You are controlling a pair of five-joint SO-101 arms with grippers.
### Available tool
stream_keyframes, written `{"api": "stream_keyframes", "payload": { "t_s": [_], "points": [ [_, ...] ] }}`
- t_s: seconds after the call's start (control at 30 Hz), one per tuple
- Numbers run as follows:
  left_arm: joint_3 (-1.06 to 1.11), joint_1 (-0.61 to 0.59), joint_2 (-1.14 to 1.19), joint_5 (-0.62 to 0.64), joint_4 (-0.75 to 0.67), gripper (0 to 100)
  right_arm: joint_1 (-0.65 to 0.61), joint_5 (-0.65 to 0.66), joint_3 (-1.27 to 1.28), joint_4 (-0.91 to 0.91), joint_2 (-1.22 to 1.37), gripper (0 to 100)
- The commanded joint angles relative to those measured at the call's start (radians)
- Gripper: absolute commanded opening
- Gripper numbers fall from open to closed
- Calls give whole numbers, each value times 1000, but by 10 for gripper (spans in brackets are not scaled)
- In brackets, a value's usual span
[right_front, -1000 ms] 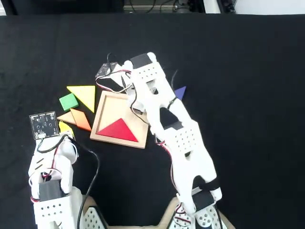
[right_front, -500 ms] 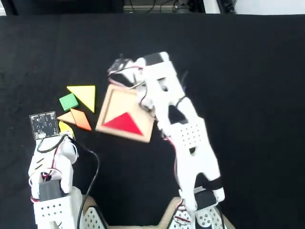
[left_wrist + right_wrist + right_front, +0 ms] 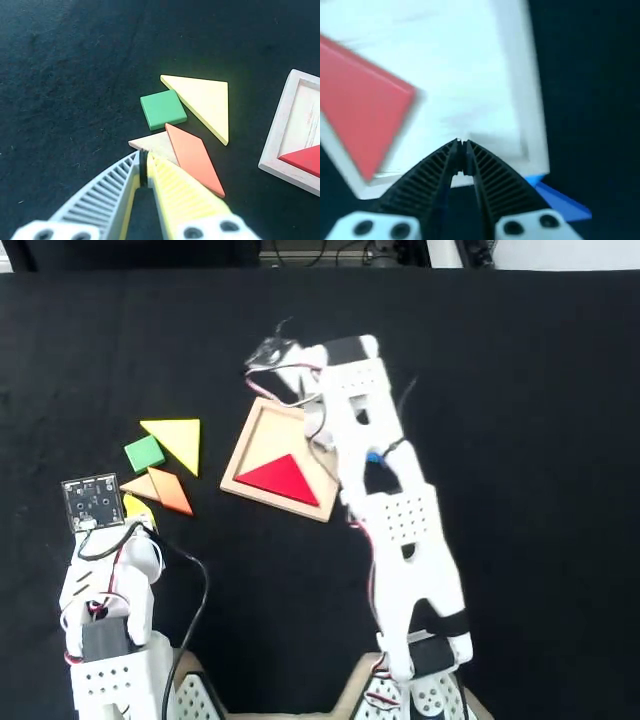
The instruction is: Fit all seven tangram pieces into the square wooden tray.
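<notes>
Tray (image 3: 268, 440) slid right & rotated, prob. by right gripper (image 3: 461, 144).

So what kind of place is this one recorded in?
Probably a robotics lab bench: a table draped in black cloth, with a left arm and a right arm mounted at its near edge, and cables behind it.

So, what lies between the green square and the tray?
The yellow triangle lies between the green square and the tray, clear in the high view.
</notes>
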Motion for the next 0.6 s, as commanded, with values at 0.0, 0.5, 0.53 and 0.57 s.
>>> {"api": "stream_keyframes", "payload": {
  "t_s": [0.0, 0.5, 0.53, 0.57],
  "points": [
    [-8, -13, -9, 11, -18, 30, -57, -14, -137, 8, -31, 16],
    [-4, -13, -9, 11, -26, 30, -63, 129, -211, -127, 90, 248],
    [-4, -13, -9, 11, -26, 30, -63, 138, -211, -143, 91, 230],
    [-4, -13, -9, 11, -26, 30, -58, 143, -211, -157, 91, 214]
  ]
}}
